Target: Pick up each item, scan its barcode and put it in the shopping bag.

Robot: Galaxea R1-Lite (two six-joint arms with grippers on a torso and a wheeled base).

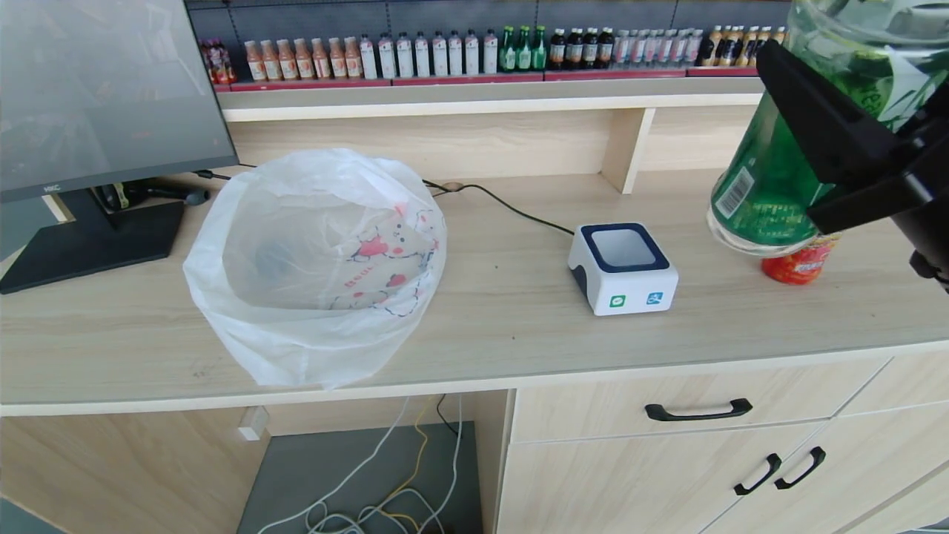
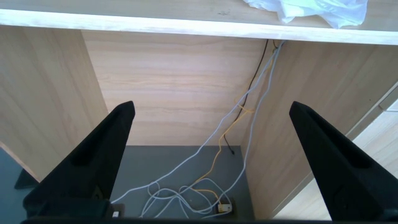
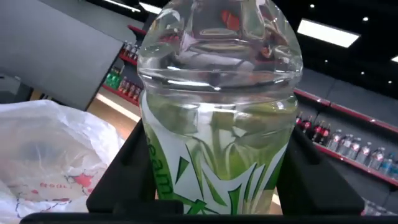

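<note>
My right gripper (image 1: 852, 141) is shut on a clear bottle with a green label (image 1: 771, 178), held tilted high above the right end of the counter, its barcode facing left. In the right wrist view the bottle (image 3: 217, 124) sits between the black fingers (image 3: 121, 168). The white and blue barcode scanner (image 1: 623, 268) stands on the counter left of and below the bottle. The open white shopping bag (image 1: 319, 267) sits at the left. My left gripper (image 2: 211, 162) is open, in front of the counter, facing the cable recess.
A red can (image 1: 801, 263) stands on the counter under the held bottle. A monitor (image 1: 104, 89) on a black stand is at the far left. A black cable (image 1: 504, 204) runs to the scanner. Bottles (image 1: 460, 52) line the back shelf. Drawers (image 1: 697, 408) are below.
</note>
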